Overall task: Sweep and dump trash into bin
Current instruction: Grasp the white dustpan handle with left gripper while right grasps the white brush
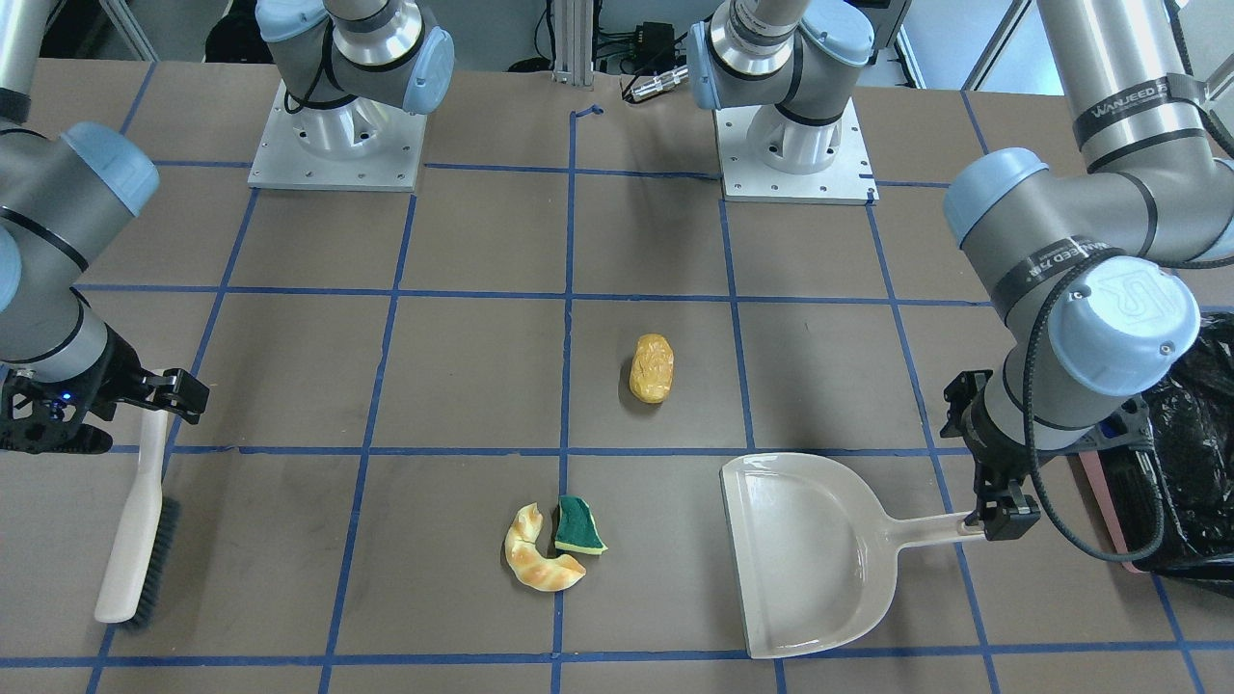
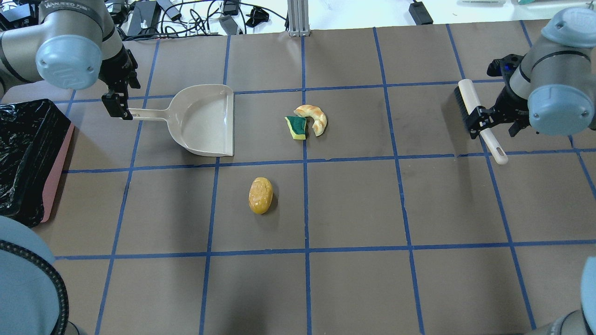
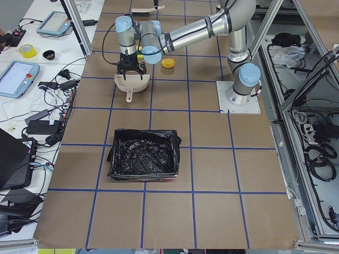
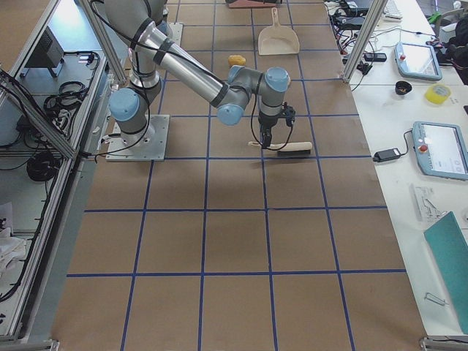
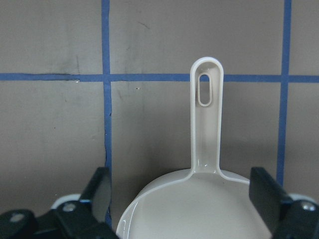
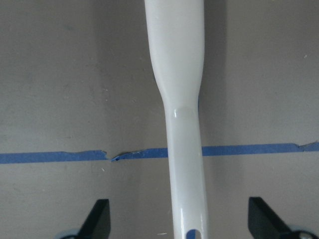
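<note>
The yellow-orange potato-like lump (image 2: 260, 195) lies mid-table. The golden croissant piece (image 2: 314, 118) and the green-and-yellow sponge piece (image 2: 297, 127) lie touching each other farther out. The beige dustpan (image 2: 205, 118) lies flat, its mouth towards them. My left gripper (image 2: 116, 106) is open over the dustpan's handle, a finger on each side in the left wrist view (image 5: 182, 199). My right gripper (image 2: 484, 120) is open and straddles the handle of a white brush (image 2: 475, 109), as the right wrist view (image 6: 182, 219) shows. The pink bin (image 2: 57, 179) with a black bag stands at the left edge.
The table is brown with blue tape grid lines. The two arm bases (image 1: 335, 125) (image 1: 795, 135) stand at the robot's side. Cables and boxes (image 2: 153, 14) lie beyond the far edge. The bin also shows in the exterior left view (image 3: 114, 159).
</note>
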Controlling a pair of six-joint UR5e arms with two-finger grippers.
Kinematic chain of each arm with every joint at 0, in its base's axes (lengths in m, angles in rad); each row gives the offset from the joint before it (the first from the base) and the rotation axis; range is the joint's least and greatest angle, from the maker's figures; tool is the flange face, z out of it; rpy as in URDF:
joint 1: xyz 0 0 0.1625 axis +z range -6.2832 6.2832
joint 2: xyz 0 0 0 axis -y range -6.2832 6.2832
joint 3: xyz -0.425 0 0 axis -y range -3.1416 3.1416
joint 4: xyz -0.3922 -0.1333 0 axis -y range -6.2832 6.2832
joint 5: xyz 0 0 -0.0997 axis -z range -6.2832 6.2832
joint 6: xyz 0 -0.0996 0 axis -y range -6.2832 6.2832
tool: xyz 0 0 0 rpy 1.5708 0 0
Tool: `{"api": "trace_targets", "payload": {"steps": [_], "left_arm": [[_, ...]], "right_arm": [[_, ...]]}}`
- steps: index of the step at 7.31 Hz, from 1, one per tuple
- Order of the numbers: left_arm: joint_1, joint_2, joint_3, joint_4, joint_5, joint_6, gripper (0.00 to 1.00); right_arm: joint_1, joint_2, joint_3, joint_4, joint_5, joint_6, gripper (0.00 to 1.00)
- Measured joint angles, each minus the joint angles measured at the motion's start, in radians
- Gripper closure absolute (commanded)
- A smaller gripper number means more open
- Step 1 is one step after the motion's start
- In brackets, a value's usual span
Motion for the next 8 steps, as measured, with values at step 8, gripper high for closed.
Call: {"api": "trace_targets", "payload": {"steps": [8], "left_arm": [[0.024,-0.143,0.071,0.026,0.017,0.018,0.14]], "right_arm": [[-0.031,0.009,0.017,-0.017,0.018,-0.036,0.22]]}}
